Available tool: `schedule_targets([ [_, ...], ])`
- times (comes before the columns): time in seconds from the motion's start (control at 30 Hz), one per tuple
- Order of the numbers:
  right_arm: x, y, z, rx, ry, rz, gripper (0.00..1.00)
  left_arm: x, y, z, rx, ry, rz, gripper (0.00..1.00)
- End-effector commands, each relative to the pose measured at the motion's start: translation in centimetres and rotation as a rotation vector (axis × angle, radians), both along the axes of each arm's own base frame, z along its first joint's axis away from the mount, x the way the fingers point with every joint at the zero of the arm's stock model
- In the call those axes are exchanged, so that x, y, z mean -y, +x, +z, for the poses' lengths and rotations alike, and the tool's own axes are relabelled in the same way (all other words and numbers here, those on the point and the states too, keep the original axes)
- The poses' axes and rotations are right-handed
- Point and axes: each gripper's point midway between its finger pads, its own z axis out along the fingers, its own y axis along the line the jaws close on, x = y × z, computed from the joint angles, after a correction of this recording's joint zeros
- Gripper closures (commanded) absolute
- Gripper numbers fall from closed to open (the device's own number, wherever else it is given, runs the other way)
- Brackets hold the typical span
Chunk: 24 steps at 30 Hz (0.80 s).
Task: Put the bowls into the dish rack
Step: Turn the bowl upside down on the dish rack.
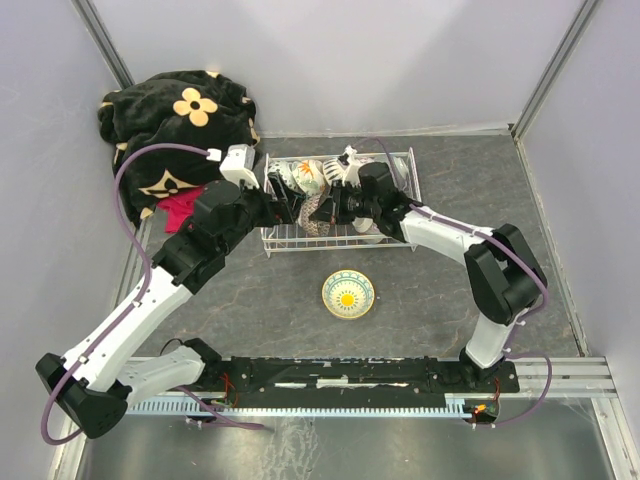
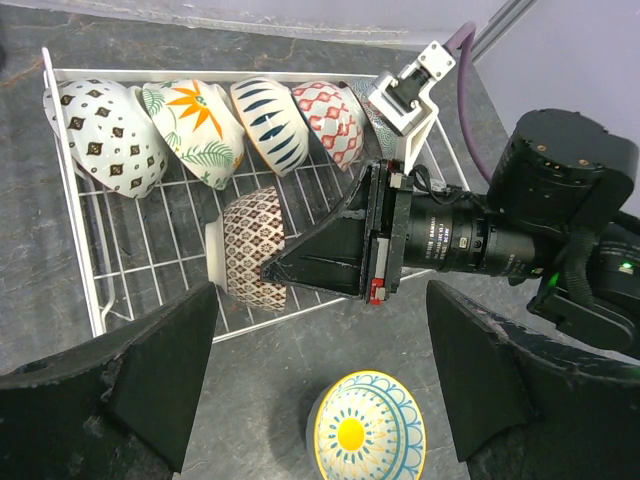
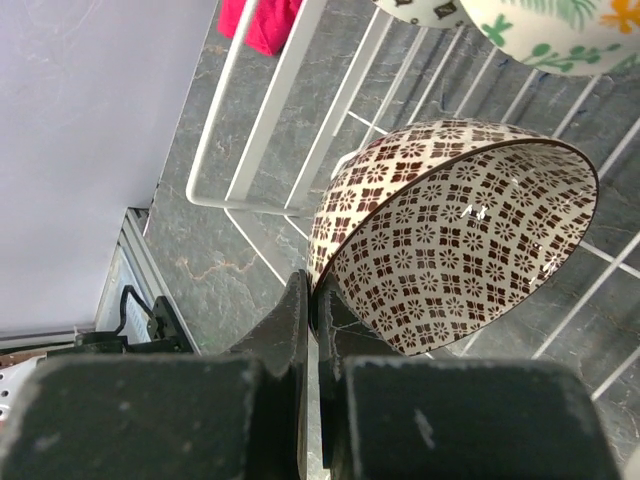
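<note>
right gripper (image 3: 312, 300) was clamped on rim of brown-patterned bowl (image 3: 450, 240), tilted at dish rack's (image 2: 75, 250) near edge | left gripper (image 2: 320, 390) gaped wide, empty | risk: thin rim pinch could slip, toppling bowl

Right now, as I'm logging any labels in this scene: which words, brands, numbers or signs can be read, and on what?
No text is legible.
White print on the right arm's black wrist barrel: too small and blurred to read.
The brown-patterned bowl, the other bowls, dish rack and blanket: patterns only, no lettering.
</note>
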Motion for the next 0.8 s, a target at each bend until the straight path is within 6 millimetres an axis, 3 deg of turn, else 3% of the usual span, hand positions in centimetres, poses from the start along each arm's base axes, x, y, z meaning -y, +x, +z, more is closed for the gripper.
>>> schedule_targets([
  [0.0,-0.7,1.1,4.0,0.112,0.164,0.03,0.98,0.5,0.5,1.9,0.056,-0.035,-0.011,0.1],
  [0.33,1.2,1.2,1.2,0.06,0.192,0.011,0.98,1.5,1.3,1.0,0.034,-0.038,-0.032,0.1],
  [0.77,3.2,-0.4,-1.4,-0.004,0.145,0.043,0.98,2.5,2.0,0.0,0.01,-0.032,-0.052,0.11],
])
